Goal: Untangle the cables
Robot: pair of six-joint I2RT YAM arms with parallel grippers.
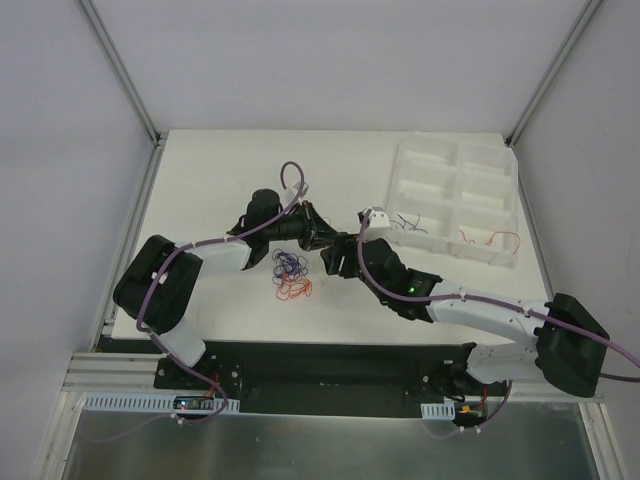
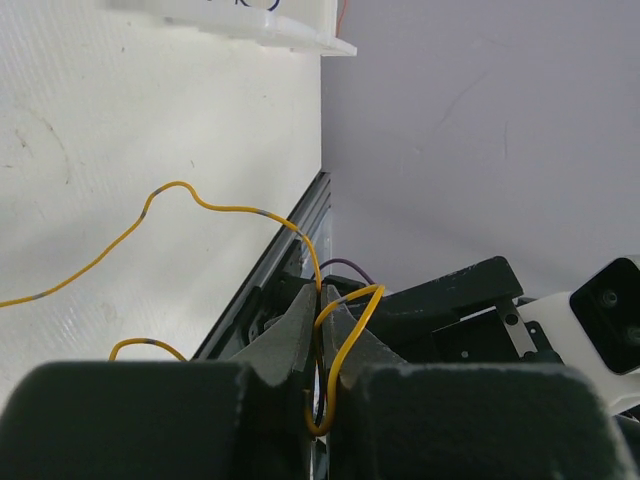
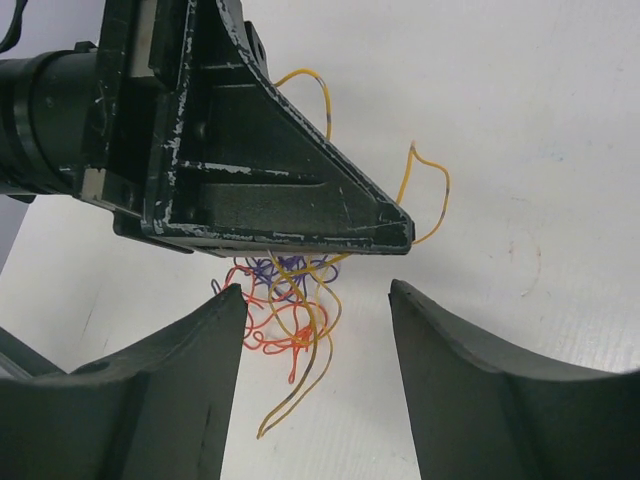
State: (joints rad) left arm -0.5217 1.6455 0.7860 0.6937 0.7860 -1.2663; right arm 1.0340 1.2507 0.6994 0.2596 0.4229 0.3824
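Tabletop (image 1: 220,170) white, walls (image 1: 300,60) grey; left gripper (image 2: 322,295) pinches a yellow cable (image 2: 200,200), right gripper (image 3: 315,288) spread apart.

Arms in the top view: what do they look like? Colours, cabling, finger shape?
Left arm and right arm: white links, black joint housings, a thick purple cable along each. Small green light on the right forearm. Right fingers are dark grey, curved wedges; left fingers black, triangular, with scuffed white marks.

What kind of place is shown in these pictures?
Probably a robotics lab test cell: a white table enclosed by plain grey walls on aluminium posts, with a left arm and right arm bolted at its near edge.
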